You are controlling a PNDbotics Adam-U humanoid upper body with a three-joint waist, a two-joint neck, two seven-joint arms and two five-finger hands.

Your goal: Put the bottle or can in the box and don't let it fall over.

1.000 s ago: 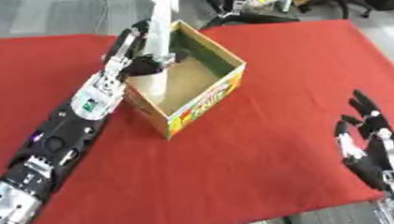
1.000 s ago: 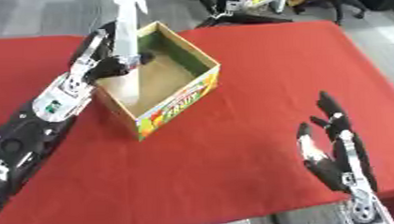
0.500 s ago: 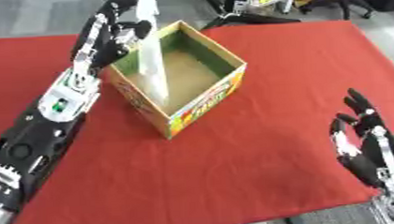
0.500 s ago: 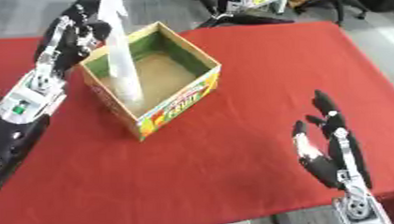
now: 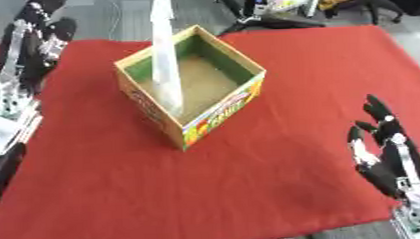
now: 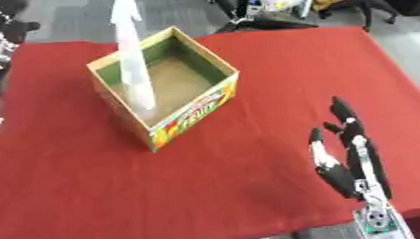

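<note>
Left hand (image 5: 42, 35), at 10 o'clock from the box (image 5: 215, 119): raised at the far left edge of the red cloth (image 5: 251, 190), black with silver joints, its forearm running down the left border. It holds nothing and stands well apart from the box; whether its fingers are straight or curled cannot be told.

Right hand (image 6: 346, 154), at 4 o'clock from the box: idle near the lower right corner, palm up off the cloth, fingers loosely curved and close together, thumb apart, pointing away toward 12 o'clock. It holds nothing.

Bottle (image 5: 165, 58): a tall, slim, pale translucent form, blurred, with no label that can be made out. It stands inside the box against the near-left wall, base on the brown floor. Its long axis is close to vertical, neck up and leaning slightly toward 12 o'clock, top well above the rim.

Box: open-topped, square, set corner-on to the viewer, green inside walls, printed yellow, red and green outer faces. It rests on the cloth, left of centre.
</note>
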